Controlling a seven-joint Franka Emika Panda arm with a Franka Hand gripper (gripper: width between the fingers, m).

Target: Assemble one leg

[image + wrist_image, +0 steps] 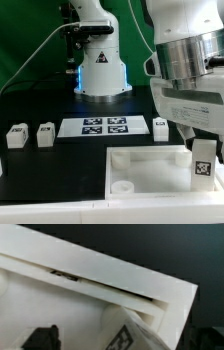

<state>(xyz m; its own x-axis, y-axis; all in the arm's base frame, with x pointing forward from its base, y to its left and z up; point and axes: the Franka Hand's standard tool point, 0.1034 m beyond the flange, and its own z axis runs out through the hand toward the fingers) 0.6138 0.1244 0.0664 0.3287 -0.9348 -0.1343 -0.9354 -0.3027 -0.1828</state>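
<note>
We see a leg (203, 160) standing at the plate's (135, 165) three o'clock corner, three more legs (16, 135) loose on the table (40, 100). Our gripper (85, 339) stands wide open, holding nothing, so we judge the leg just seated. Next: regrip it and twist it tight.

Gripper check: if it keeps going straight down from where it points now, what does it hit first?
Most likely the leg standing on the square plate, seen close beneath the open gripper; depth is unclear, so it could meet the plate beside it.
</note>
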